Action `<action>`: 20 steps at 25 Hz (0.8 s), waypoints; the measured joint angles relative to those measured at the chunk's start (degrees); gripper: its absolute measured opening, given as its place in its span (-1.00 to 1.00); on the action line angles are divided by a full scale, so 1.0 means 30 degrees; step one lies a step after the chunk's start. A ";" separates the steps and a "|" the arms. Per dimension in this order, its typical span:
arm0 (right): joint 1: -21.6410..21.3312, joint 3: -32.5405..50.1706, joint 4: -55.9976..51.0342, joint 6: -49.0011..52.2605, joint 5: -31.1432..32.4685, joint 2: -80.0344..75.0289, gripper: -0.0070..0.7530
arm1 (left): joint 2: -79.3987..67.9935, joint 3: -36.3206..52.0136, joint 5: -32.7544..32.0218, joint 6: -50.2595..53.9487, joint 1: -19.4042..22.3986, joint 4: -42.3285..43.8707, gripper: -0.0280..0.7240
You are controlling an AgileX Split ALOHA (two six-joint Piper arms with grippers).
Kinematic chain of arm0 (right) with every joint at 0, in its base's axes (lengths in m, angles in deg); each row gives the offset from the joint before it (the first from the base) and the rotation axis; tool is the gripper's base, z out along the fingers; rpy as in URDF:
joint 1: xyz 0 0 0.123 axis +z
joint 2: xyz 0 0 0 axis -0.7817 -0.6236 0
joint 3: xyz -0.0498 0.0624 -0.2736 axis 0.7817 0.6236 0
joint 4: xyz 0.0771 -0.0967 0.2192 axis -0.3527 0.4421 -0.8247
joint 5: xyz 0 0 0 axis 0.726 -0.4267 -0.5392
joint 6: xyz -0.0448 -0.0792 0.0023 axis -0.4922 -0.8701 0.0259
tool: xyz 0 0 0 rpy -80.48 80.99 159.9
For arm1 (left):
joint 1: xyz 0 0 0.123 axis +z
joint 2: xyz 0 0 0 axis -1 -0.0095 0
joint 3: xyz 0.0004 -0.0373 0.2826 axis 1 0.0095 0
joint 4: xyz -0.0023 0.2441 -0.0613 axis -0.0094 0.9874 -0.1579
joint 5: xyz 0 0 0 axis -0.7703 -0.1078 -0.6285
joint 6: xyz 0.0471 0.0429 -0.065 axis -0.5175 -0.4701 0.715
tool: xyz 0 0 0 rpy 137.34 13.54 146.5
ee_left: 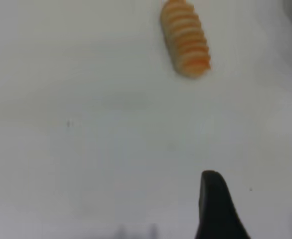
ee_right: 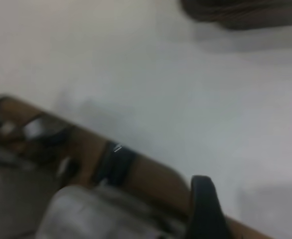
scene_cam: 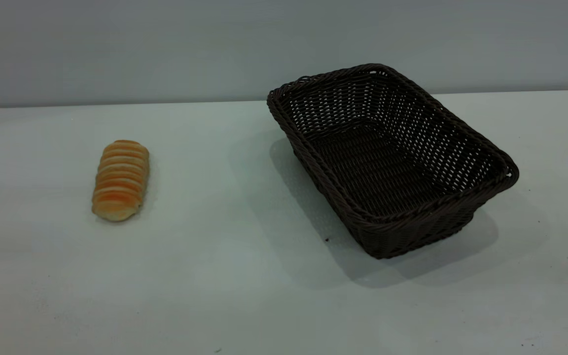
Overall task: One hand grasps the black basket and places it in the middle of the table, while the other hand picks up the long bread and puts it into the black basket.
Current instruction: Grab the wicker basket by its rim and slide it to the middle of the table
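Fingers (ee_left: 216, 209) of the left gripper show only in its wrist view, their spread unclear, above the worktop (scene_cam: 244, 296). The exterior view shows the long bread (scene_cam: 120, 179) at left, well apart from the empty black basket (scene_cam: 392, 162) at right.

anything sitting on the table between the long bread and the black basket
Nothing: in the exterior view only bare table and the basket's shadow lie between the long bread and the black basket.
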 joint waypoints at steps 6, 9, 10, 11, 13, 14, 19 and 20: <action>0.0323 -0.0078 -0.3438 -0.3639 -0.1546 -0.6032 0.42 | -0.1584 -0.0067 0.1118 0.0493 0.0000 0.0000 0.26; 0.1639 -0.0658 -0.3689 -0.4114 -0.2885 -0.9087 0.42 | -0.1617 -0.0067 0.1136 0.0451 0.0000 0.0000 0.26; 0.2267 -0.0946 -0.3755 -0.4112 -0.3431 -0.9861 0.42 | -0.1617 -0.0067 0.1158 0.0360 0.0000 0.0000 0.26; 0.2905 -0.1248 -0.3758 -0.4087 -0.3905 -1.0737 0.42 | -0.1617 -0.0067 0.1158 0.0262 0.0000 0.0000 0.26; 0.3976 -0.1832 -0.3827 -0.3909 -0.5017 -1.2205 0.42 | -0.1617 -0.0067 0.1158 0.0165 0.0000 0.0000 0.26; 0.4442 -0.2200 -0.3849 -0.3764 -0.5493 -1.2957 0.42 | -0.1617 -0.0067 0.1140 0.0143 0.0000 0.0000 0.26; 0.5486 -0.4357 -0.4001 -0.1886 -0.7079 -1.6272 0.42 | -0.1617 -0.0067 0.1094 0.0109 0.0000 0.0000 0.26; 0.5505 -0.4818 -0.4037 -0.1323 -0.7398 -1.6794 0.42 | -0.1617 -0.0067 0.1094 0.0109 0.0000 0.0000 0.26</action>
